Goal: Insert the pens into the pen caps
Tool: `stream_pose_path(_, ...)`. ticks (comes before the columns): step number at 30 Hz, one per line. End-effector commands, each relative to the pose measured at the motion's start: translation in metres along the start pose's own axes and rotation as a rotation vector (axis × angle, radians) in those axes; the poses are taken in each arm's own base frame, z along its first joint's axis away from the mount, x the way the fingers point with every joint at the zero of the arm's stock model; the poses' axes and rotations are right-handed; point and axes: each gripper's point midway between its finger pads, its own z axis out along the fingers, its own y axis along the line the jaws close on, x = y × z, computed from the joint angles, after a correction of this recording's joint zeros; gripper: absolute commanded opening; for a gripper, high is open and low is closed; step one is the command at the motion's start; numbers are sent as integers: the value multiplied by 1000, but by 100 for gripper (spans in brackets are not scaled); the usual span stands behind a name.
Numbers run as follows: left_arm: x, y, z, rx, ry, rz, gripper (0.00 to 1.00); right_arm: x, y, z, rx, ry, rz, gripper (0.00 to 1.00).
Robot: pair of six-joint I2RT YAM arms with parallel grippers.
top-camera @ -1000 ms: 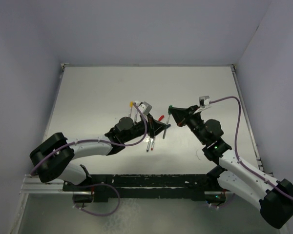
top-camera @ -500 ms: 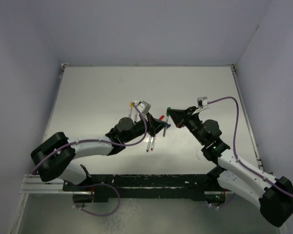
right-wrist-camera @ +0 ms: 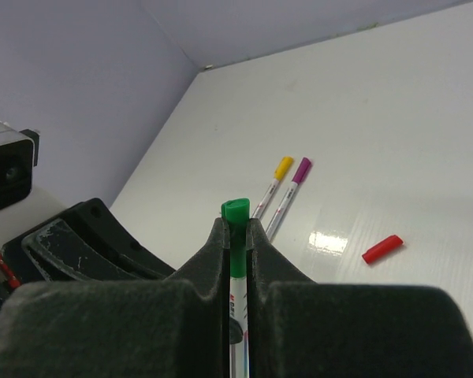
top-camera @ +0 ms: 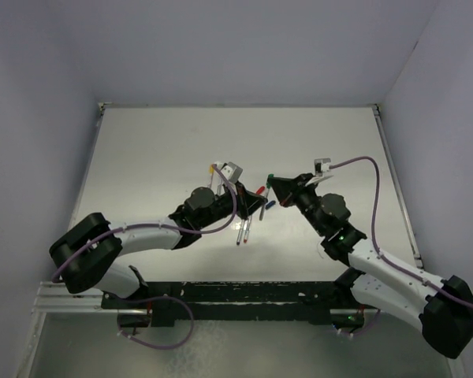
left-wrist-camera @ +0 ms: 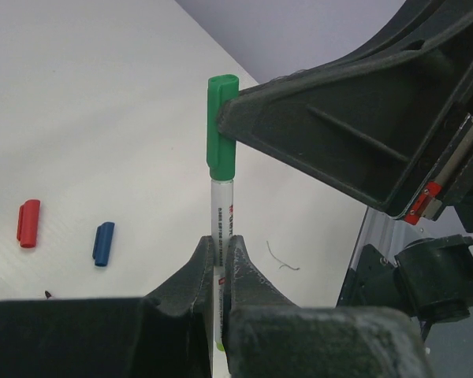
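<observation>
Small red print runs lengthwise on the pen (left-wrist-camera: pixel 221 224) barrel, too small to read in either wrist view. No other text is legible.

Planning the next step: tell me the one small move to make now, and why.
Probably press the right gripper a little along the pen toward the left gripper. The green cap it pinches sits in line over the pen's end, the left gripper clamps the barrel, and whether the cap is fully home is unclear.

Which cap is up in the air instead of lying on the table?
The green cap: the right gripper pinches it on top of the pen that the left gripper holds. The red cap and blue cap lie loose on the table.
</observation>
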Motion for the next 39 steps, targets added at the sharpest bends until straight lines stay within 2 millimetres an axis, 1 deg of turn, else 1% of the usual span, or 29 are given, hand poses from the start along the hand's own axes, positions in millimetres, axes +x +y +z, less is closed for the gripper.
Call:
stream_pose_path(1, -130, -22, -3, 51, -409, 59, 0, 81, -21, -18, 82, 289, -57, 0)
stream_pose_path(6, -143, -9, -8, 27, -442, 52, 0, 97, -22, -21, 107, 330, -80, 0)
stream_pose_path(12, -155, -1, -12, 19, -463, 62, 0, 107, -21, -21, 128, 372, -103, 0)
stream_pose_path(19, -156, 3, -11, 6, -457, 83, 0, 124, -10, -17, 103, 439, -123, 0)
stream_pose_path(22, -155, 8, -11, -11, -455, 90, 0, 132, -5, -17, 96, 461, -136, 0)
stream_pose_path(28, -159, 16, -15, -44, -467, 107, 0, 145, -1, -18, 101, 490, -153, 0)
stream_pose_path(33, -162, 20, -20, -63, -471, 117, 0, 145, 1, -18, 105, 490, -162, 0)
stream_pose_path(39, -155, 24, -23, -75, -457, 108, 0, 134, 5, -13, 106, 455, -171, 0)
